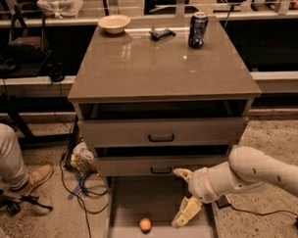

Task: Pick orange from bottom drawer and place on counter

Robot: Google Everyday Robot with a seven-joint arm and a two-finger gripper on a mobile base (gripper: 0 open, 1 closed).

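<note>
The orange [145, 224] lies in the pulled-out bottom drawer [123, 200], near its front and middle. My gripper [183, 195] hangs over the drawer's right part, to the right of the orange and apart from it. Its fingers [187, 211] are spread and hold nothing. The white arm comes in from the right. The counter [157, 62] is the glossy grey-brown top of the cabinet above.
On the counter stand a cream bowl [115, 23], a dark small object [162, 33] and a soda can [198, 29] at the back. Two upper drawers with black handles [161, 137] are shut. A person's leg and shoe [18, 164] and cables [82, 182] are at left.
</note>
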